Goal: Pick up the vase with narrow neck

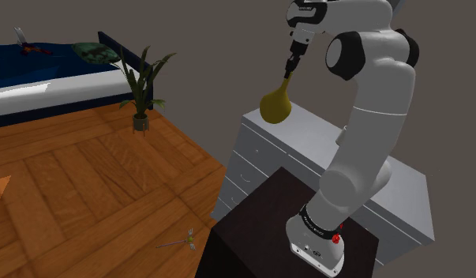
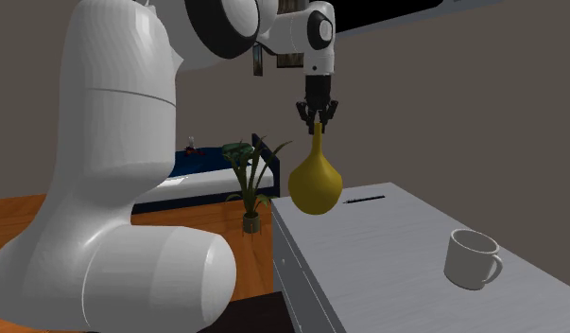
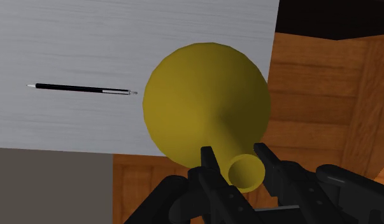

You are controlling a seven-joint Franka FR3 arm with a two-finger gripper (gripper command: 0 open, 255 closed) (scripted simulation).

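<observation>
A mustard-yellow vase [image 1: 277,102] with a round belly and a narrow neck hangs in the air above the edge of the grey dresser top [image 1: 323,138]. My black gripper [image 1: 290,68] is shut on the top of its neck. In the second exterior view the vase [image 2: 315,180] dangles below the gripper [image 2: 318,117], well clear of the dresser surface [image 2: 396,246]. From the wrist camera the two fingers [image 3: 211,167] clasp the neck just under the open mouth of the vase [image 3: 209,102], and the belly bulges beyond them.
A black pen [image 3: 82,89] lies on the dresser top, and a white mug [image 2: 473,258] stands near its edge. A potted plant [image 1: 141,83] stands on the wooden floor by a blue bed [image 1: 46,79]. A small dragonfly-like object [image 1: 183,239] lies on the floor by the dark stand [image 1: 260,229].
</observation>
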